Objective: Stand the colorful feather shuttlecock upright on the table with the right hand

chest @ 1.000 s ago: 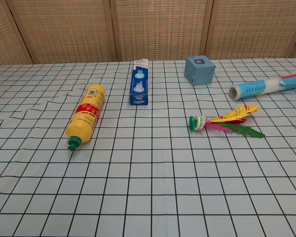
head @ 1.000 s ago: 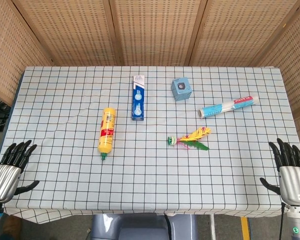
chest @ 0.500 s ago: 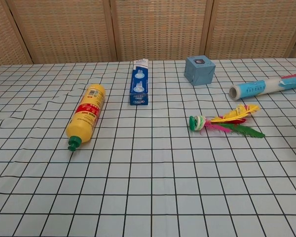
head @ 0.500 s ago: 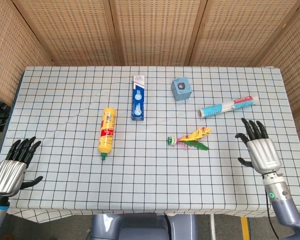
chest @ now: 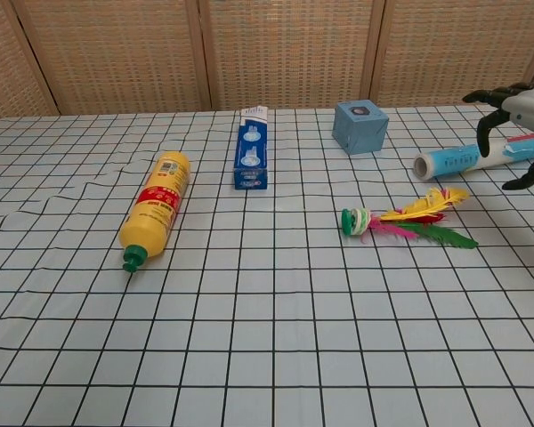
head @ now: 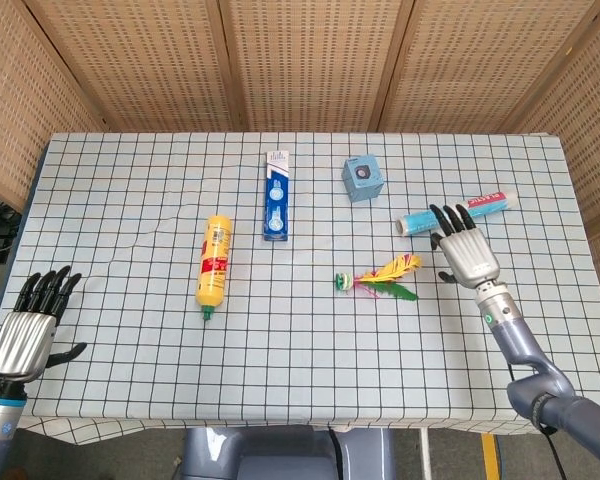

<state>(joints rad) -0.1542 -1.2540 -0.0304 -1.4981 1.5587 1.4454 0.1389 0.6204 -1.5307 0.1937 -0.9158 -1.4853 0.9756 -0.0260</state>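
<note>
Moving in from the table edge, the right hand (head: 466, 250) now hovers with fingers spread over the blue tube (head: 455, 213), just right of the shuttlecock (head: 379, 277) lying flat mid-table.

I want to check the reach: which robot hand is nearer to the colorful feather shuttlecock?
The right robot hand. It hovers open just beside the feather end of the shuttlecock, not touching it. The left robot hand is far away, at the table's near left edge.
</note>
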